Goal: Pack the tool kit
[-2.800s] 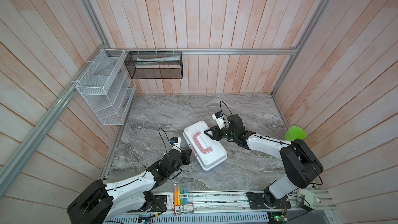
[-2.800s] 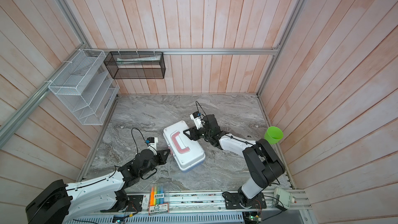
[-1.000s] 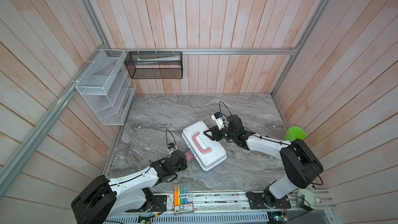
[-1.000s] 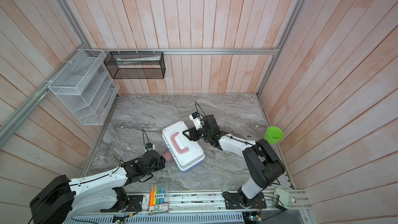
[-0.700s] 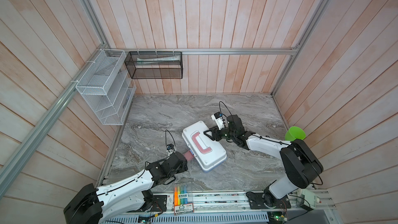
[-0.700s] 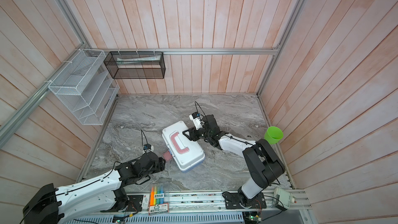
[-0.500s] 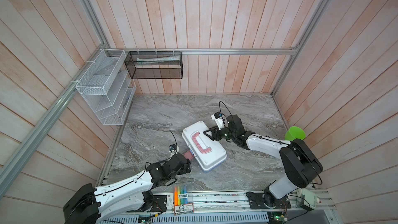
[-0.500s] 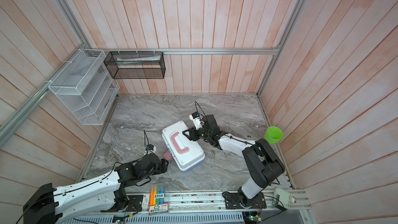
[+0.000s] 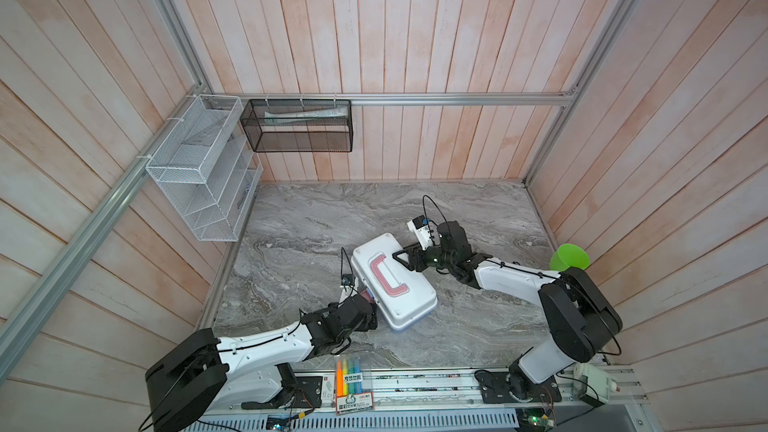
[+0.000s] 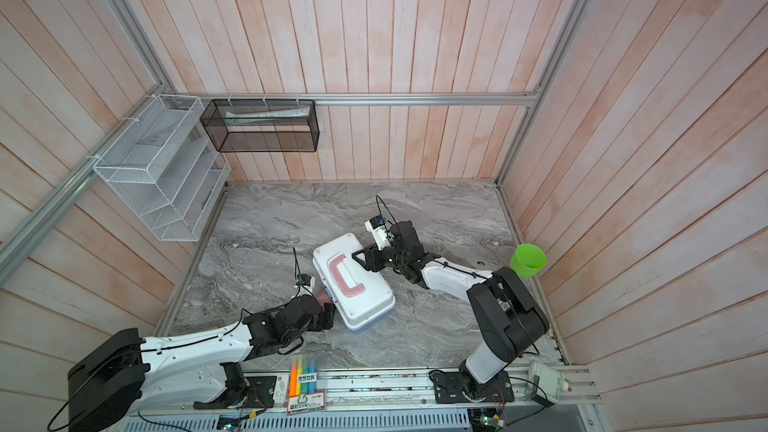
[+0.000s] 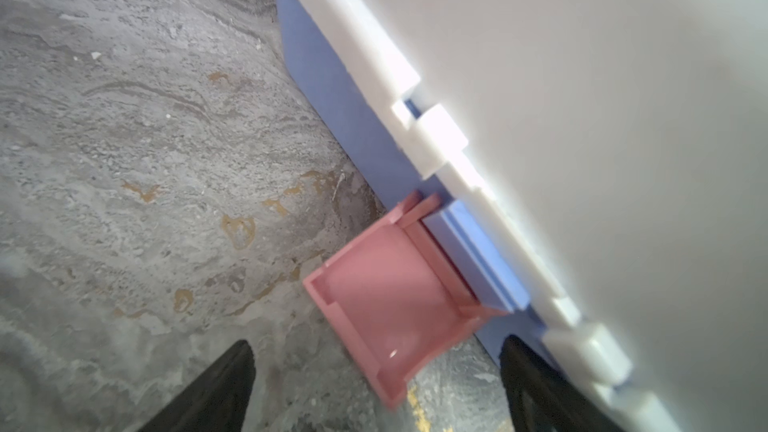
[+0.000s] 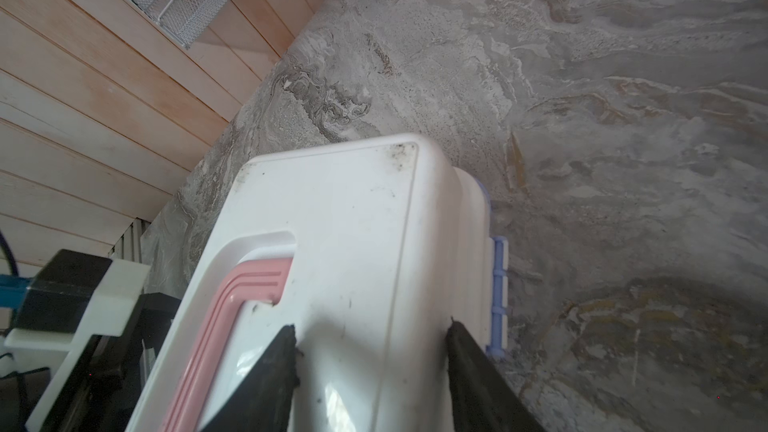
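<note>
On the grey marbled tabletop (image 9: 316, 218) lies one rounded plastic tool kit case (image 9: 409, 305), its white lid down over a light blue base, with one pink C-shaped handle (image 12: 199, 367) flat on top. It sits askew near the middle, well apart from every wall, with bare marble behind it. One pink latch (image 11: 395, 297) hangs unfastened at its front edge, and the left gripper (image 11: 376, 342) holds its jaws wide apart on either side of it. The right gripper (image 12: 372, 324) straddles the lid's hinge-side edge; whether it pinches cannot be told. One clear pack of coloured highlighters (image 9: 350, 371) lies at the front rail.
</note>
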Robot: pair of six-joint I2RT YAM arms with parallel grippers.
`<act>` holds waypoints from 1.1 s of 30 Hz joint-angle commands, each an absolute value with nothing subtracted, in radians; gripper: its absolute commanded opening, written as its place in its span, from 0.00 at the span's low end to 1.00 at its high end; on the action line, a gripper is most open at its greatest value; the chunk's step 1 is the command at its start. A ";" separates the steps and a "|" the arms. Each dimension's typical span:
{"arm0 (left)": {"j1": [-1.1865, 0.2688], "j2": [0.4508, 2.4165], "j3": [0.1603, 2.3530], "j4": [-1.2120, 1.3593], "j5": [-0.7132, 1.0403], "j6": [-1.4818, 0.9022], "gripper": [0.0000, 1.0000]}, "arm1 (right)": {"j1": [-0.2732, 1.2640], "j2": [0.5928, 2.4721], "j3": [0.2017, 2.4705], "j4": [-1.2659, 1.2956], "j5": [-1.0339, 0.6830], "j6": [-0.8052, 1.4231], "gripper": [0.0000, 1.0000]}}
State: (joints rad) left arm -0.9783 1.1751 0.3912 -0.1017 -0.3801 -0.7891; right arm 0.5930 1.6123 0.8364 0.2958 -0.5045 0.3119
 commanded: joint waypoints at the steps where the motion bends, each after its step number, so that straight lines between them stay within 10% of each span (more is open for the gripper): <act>1: -0.982 1.199 0.362 -0.038 -0.443 -0.791 0.95 | 0.614 1.677 0.787 0.116 -0.526 0.297 0.54; 33: -0.968 0.855 0.149 0.236 -0.504 -0.810 0.91 | 0.615 1.660 0.779 0.124 -0.532 0.300 0.54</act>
State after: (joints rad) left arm -0.9791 0.8696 0.1925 0.1017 -0.5560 -0.8371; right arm 0.5961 1.6138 0.8337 0.2958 -0.5369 0.3145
